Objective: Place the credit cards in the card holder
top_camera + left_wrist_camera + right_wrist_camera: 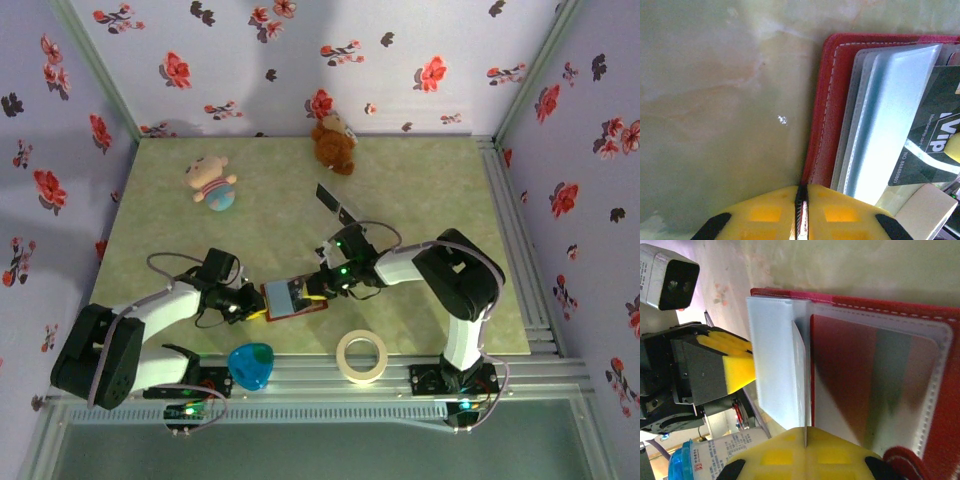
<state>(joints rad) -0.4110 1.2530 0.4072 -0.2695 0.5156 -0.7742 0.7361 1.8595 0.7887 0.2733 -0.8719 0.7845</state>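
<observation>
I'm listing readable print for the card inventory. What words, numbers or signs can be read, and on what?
"VIP": large white letters on the dark card in the card holder, cut by the frame edge.
"NO. 8888880": small white print on the same card; last digits unsure.
"Members...": tiny line there, rest blurred.
Blue-capped container: label print too blurred to read.
Grey camera box: side print too small to read.

The red card holder lies open on the green mat, pale sleeves fanned up, a dark VIP card slanting across them, a black card and a pale card lying together well beyond.
</observation>
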